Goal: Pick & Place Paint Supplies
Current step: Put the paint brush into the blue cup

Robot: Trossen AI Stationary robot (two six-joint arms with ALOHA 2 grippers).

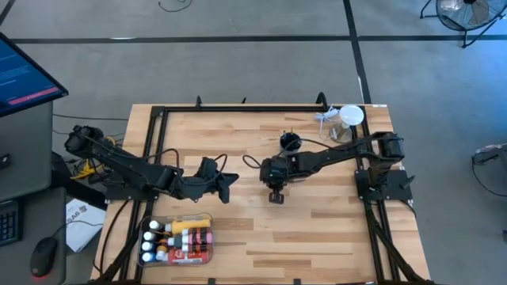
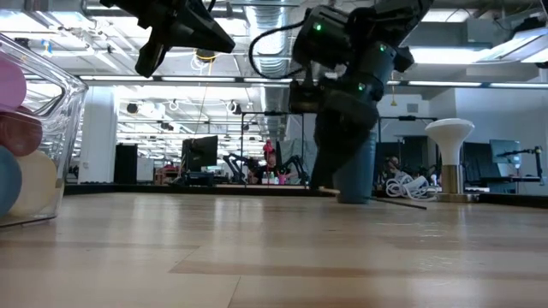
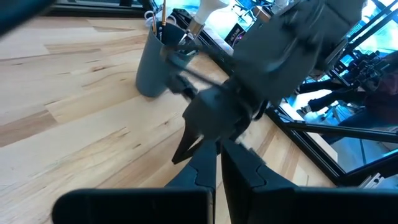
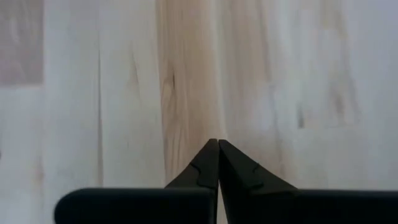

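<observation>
The paint supplies, small bottles and tubes with white caps plus a yellow one (image 1: 192, 226), lie in a clear tray (image 1: 178, 239) at the table's near left; in the low view the tray's wall (image 2: 60, 128) shows at the left. A grey cup (image 1: 291, 142) near the table's middle holds thin brushes (image 3: 163, 15). My right gripper (image 4: 218, 142) hangs shut over bare wood just on the near side of the cup (image 1: 276, 195), holding nothing. My left gripper (image 3: 217, 146) is shut and empty, held above the table left of the right one (image 1: 231, 188).
A clear jar with a white lid (image 1: 349, 119) stands at the far right corner beside a bundle of white cord (image 1: 325, 120). A black frame (image 1: 238, 108) runs along the table's far and side edges. Bare wood lies between the tray and the cup.
</observation>
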